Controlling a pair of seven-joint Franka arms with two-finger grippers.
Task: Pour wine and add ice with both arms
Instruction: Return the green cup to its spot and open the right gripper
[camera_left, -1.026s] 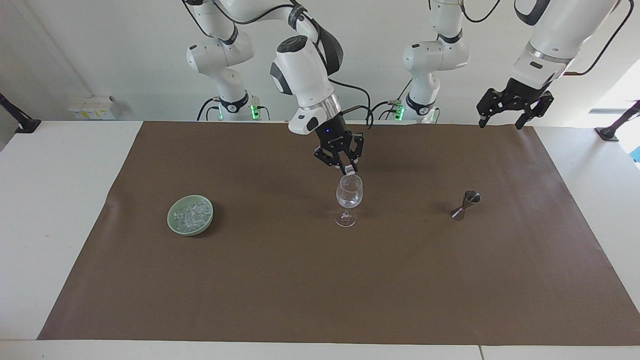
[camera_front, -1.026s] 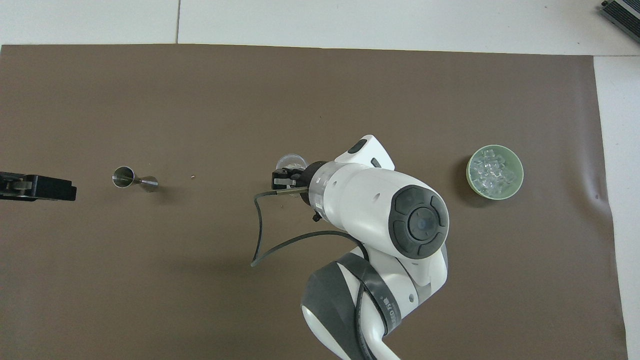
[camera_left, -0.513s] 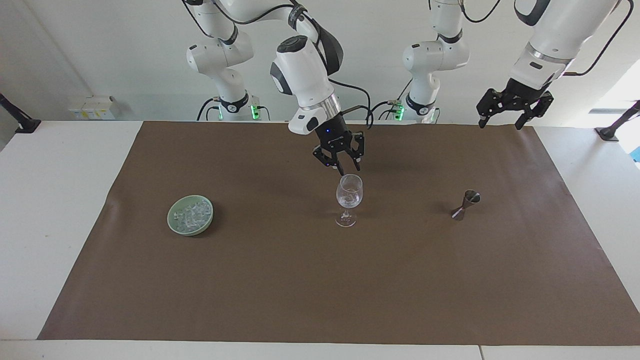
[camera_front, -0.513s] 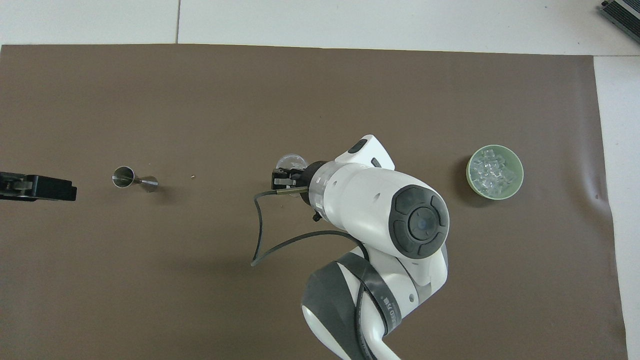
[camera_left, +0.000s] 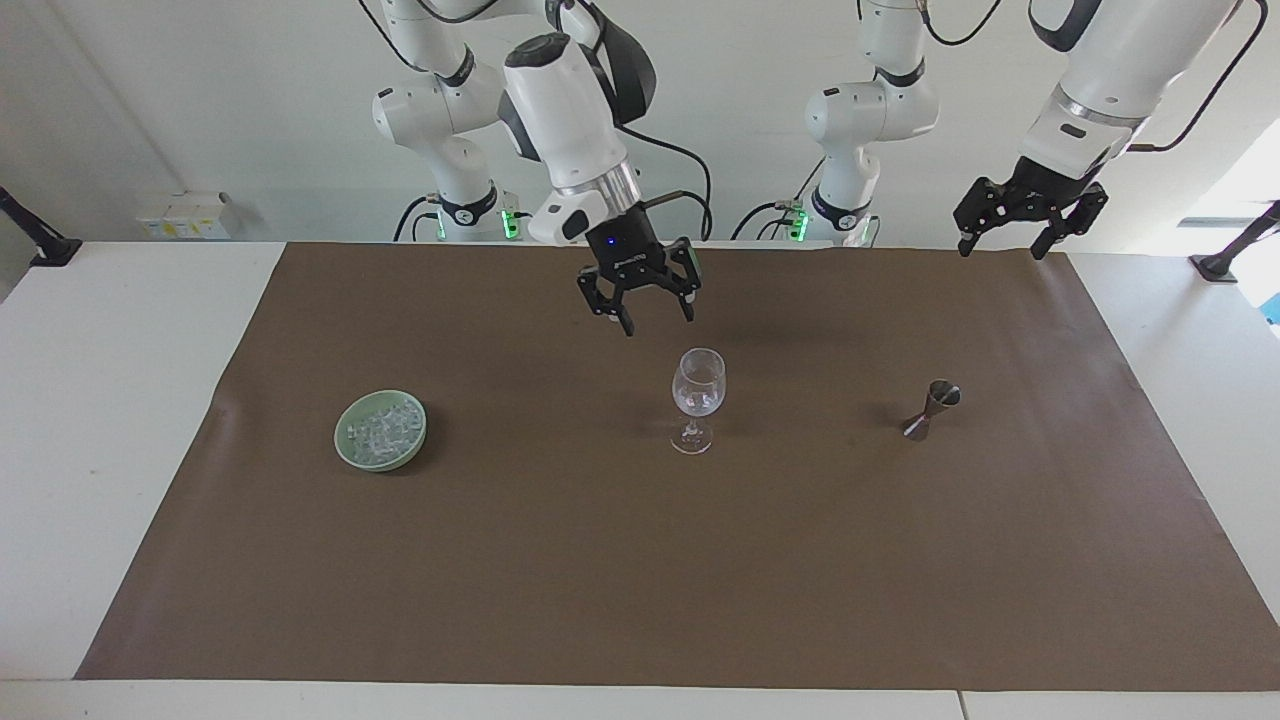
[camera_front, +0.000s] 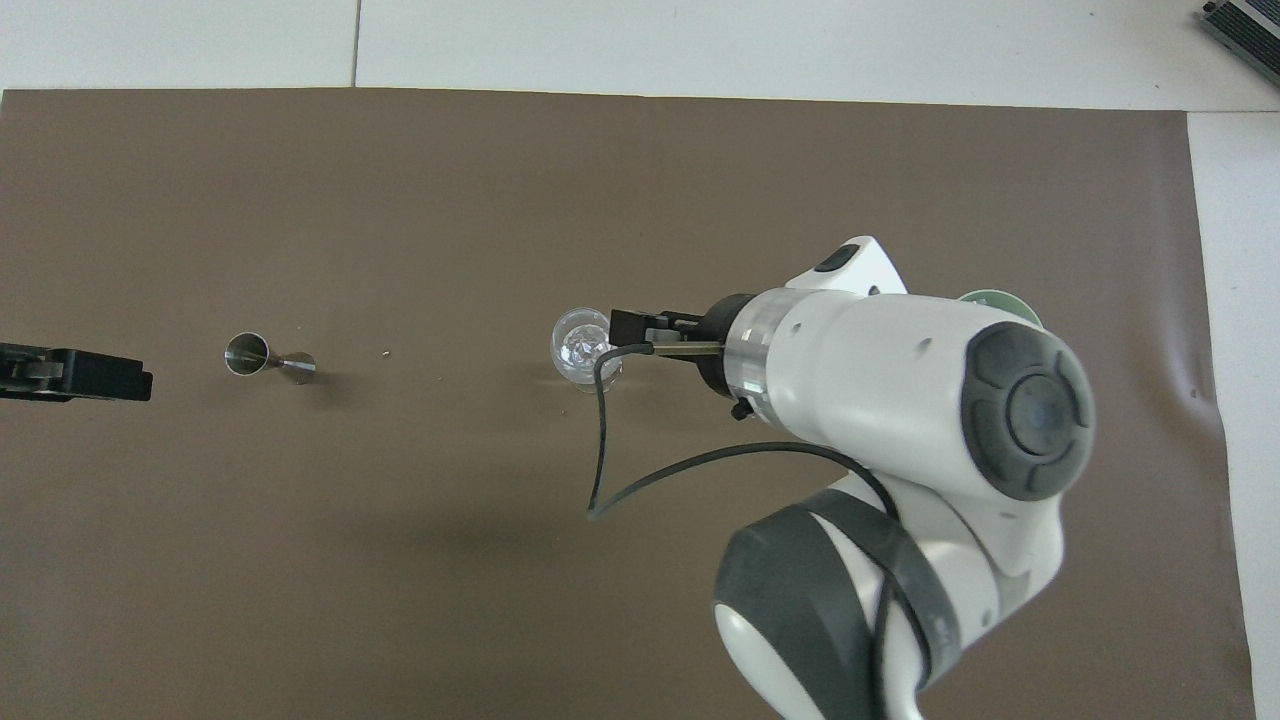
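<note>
Facing view shows green bowl (camera_left: 380, 430) of ice (camera_left: 384, 428); overhead, right arm (camera_front: 900, 400) hides most of it. Wine glass (camera_left: 697, 398) holds ice pieces. Right gripper (camera_left: 643, 311) open, empty, raised over the mat beside the glass; left gripper (camera_left: 1025, 222) open, waiting.

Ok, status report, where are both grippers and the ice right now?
Right gripper open, empty, up over the mat beside the glass. Left gripper open, waiting at its end. Ice in bowl, some in glass. Nothing in the way.

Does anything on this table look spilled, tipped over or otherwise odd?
Yes: the metal jigger lies tipped on its side on the brown mat. The wine glass stands upright, and the ice sits in its green bowl.
</note>
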